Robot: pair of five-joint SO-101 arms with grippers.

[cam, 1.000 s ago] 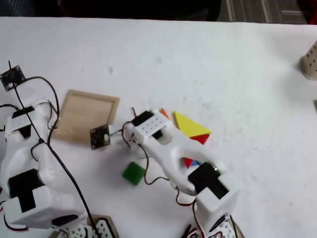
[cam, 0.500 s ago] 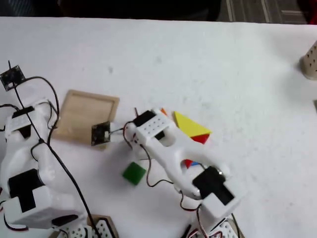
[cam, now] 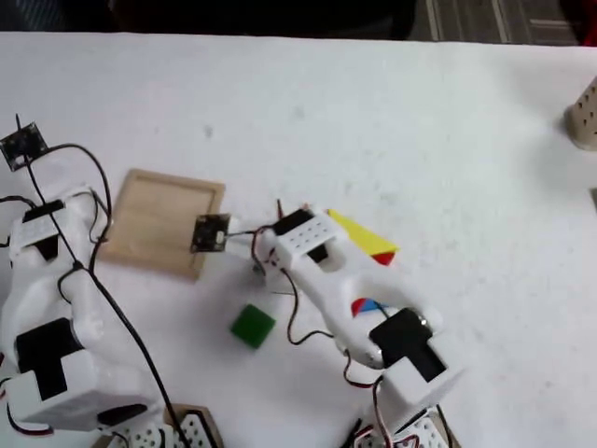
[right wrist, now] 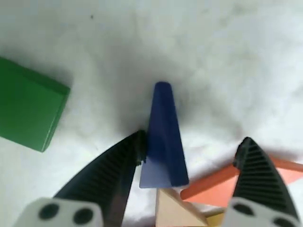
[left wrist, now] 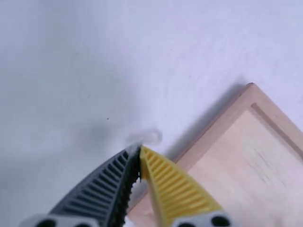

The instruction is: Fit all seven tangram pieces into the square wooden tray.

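My right hand (right wrist: 193, 142) is wide open: the dark finger touches the blue piece (right wrist: 163, 137), which stands on edge betw. the fingers, w/ the other finger well apart from it. My left hand (left wrist: 139, 150) is closed, tips together, just beside a corner of the wooden tray (left wrist: 236, 161). On the white desk (cam: 373, 121) the green piece (right wrist: 28, 111) lies near the blue one. The orange piece (right wrist: 208, 187) & a pale piece (right wrist: 173, 208) sit by my right hand (both partly cut off).

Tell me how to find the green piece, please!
On the white table, find the square wooden tray. Near its corner, toward the arms' bases, lies a flat green square block. It sits alone and is the only green piece; the yellow triangle and other colours bunch together past the white arm.
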